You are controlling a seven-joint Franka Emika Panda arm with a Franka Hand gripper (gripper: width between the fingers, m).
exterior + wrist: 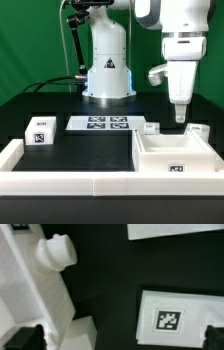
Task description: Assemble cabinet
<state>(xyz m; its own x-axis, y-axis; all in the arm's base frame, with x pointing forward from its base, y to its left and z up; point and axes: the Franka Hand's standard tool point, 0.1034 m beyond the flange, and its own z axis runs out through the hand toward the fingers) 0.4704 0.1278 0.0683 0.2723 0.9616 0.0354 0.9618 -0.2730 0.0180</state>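
The cabinet body (175, 156), a large open white box with a tag on its front, lies at the front on the exterior view's right. My gripper (181, 117) hangs open and empty just above and behind its far wall. Small white pieces lie behind the body on either side of the gripper, one towards the exterior view's left (150, 127) and one towards its right (198, 129). In the wrist view my gripper (118, 339) is open, with dark fingers (24, 339) at both lower corners. Below it lie a tagged white block (172, 317) and a long white part with a round knob (55, 252).
A tagged white cube (40, 131) sits on the exterior view's left. The marker board (103, 123) lies in the middle in front of the robot base (107, 70). A low white wall (60, 181) runs along the front and left edges of the table.
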